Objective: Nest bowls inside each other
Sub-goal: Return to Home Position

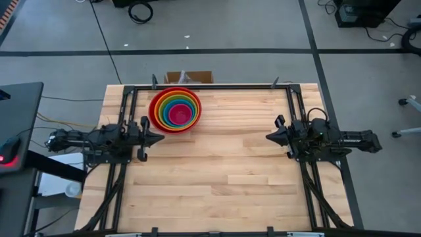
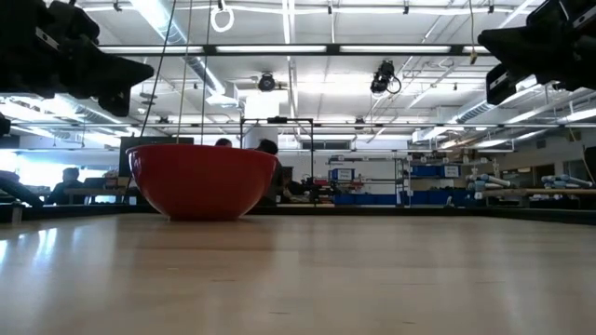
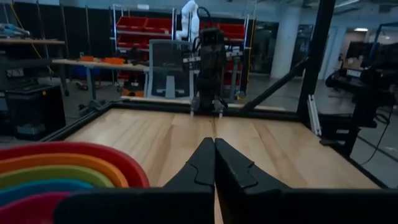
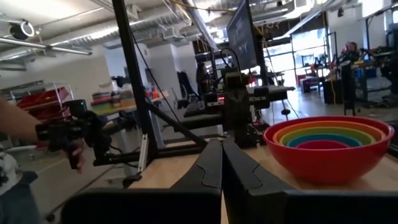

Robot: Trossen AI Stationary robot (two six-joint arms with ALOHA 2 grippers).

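The bowls [image 1: 175,110] stand nested as one stack on the far left part of the table: red outermost, then orange, lime green, blue, and magenta pink in the middle. The red bowl [image 2: 201,180] rests on its base on the wood. The stack also shows in the left wrist view as the bowls [image 3: 59,177] and in the right wrist view as the bowls [image 4: 329,146]. My left gripper [image 1: 160,138] hangs shut above the table's left side, just near of the stack, touching nothing. My right gripper [image 1: 268,136] hangs shut above the right side, empty.
A black metal frame [image 1: 217,85] runs along the table's far edge and down both sides. A cardboard box [image 1: 189,77] sits just behind the far edge. A person's arm [image 4: 25,124] shows in the room beyond the table. Bare wood [image 1: 223,171] lies between the arms.
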